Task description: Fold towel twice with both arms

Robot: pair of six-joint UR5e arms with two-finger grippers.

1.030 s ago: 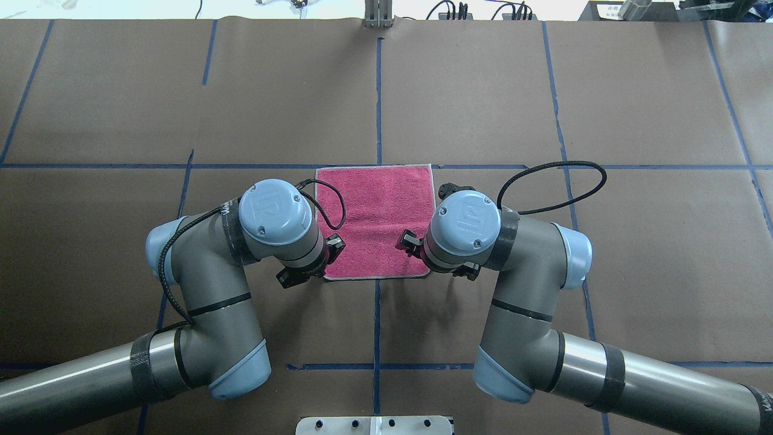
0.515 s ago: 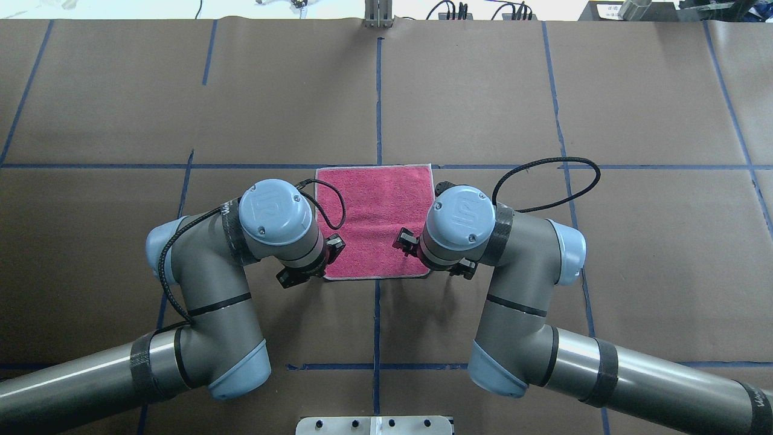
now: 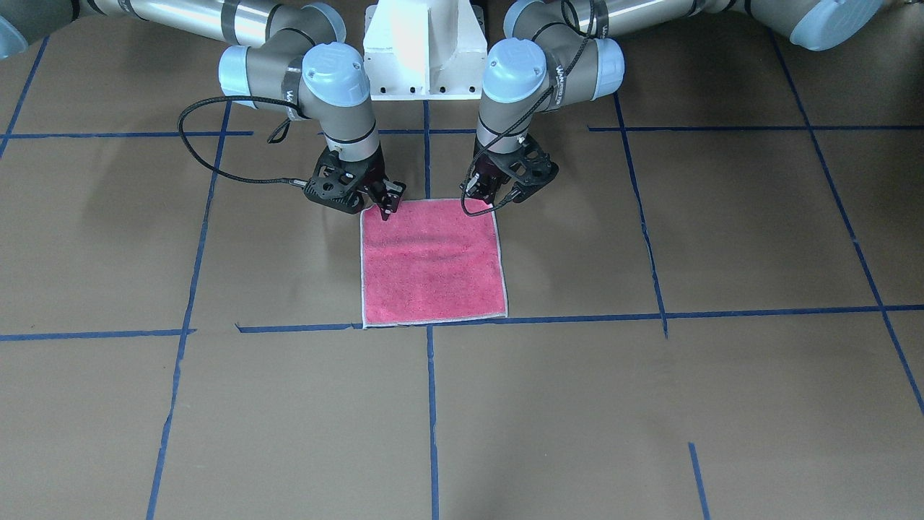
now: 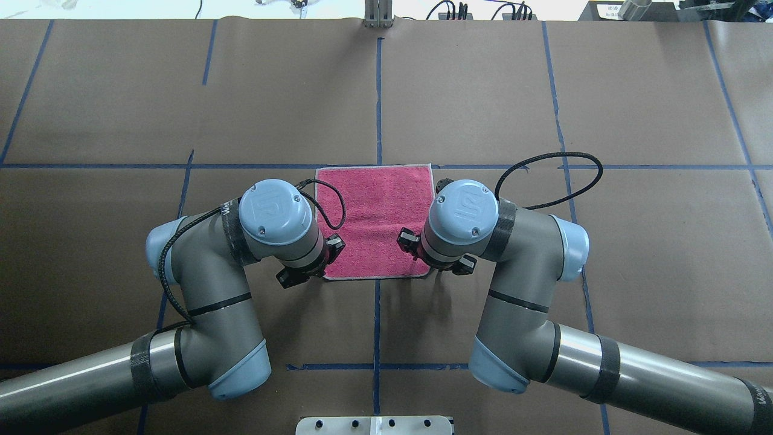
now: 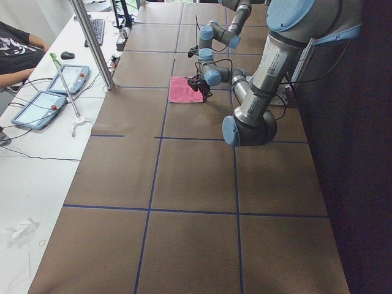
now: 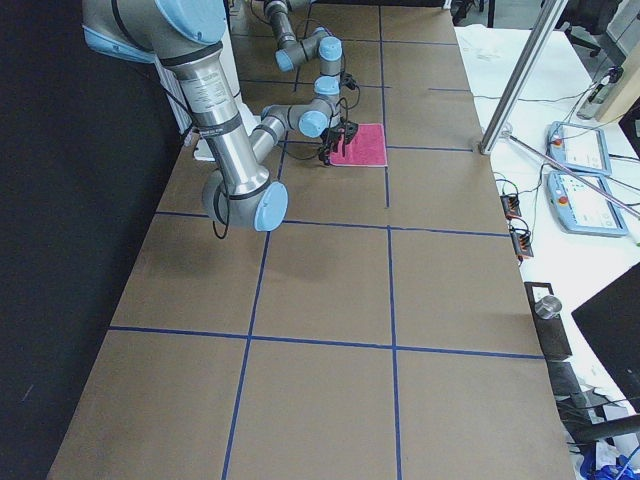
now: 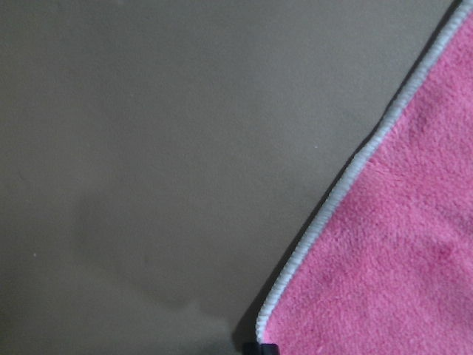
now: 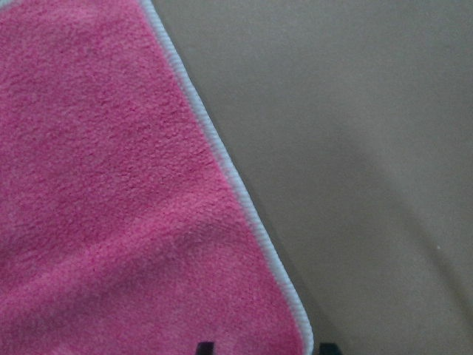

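The towel (image 4: 377, 211) lies flat on the brown table, pink face up, with a pale border; it also shows in the front view (image 3: 429, 267). My left gripper (image 3: 491, 202) is down at the towel's near left corner. In the left wrist view its tips (image 7: 262, 347) meet in one black point at that corner, shut on the towel (image 7: 399, 259). My right gripper (image 3: 386, 209) is at the near right corner. In the right wrist view its two tips (image 8: 203, 346) stand apart on either side of the towel's edge (image 8: 222, 163), open.
The white pedestal base (image 3: 422, 50) stands behind the arms. A metal plate (image 4: 374, 425) sits at the table's near edge and a post (image 4: 377, 15) at the far edge. Blue tape lines (image 4: 377, 103) cross the paper. Tablets (image 5: 43, 101) lie on the side bench.
My right wrist has shifted slightly forward over the towel's near right corner and its cable loop has moved. The left arm and the towel have not moved.
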